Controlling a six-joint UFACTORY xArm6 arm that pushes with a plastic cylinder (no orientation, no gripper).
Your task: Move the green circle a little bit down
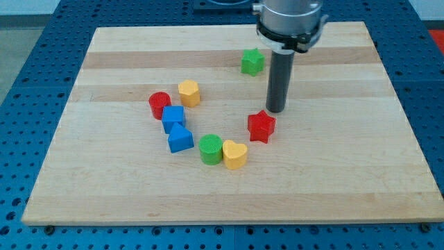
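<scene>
While my tip (276, 110) is just behind the red star (261, 126), the green circle (210, 148) sits apart, untouched.

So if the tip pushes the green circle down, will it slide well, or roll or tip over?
The green circle stands on its flat end and looks squat, so it should probably slide, not roll or tip. It touches the yellow heart, which may be dragged along or turn it sideways. My tip is well away from it, beside the red star.
</scene>
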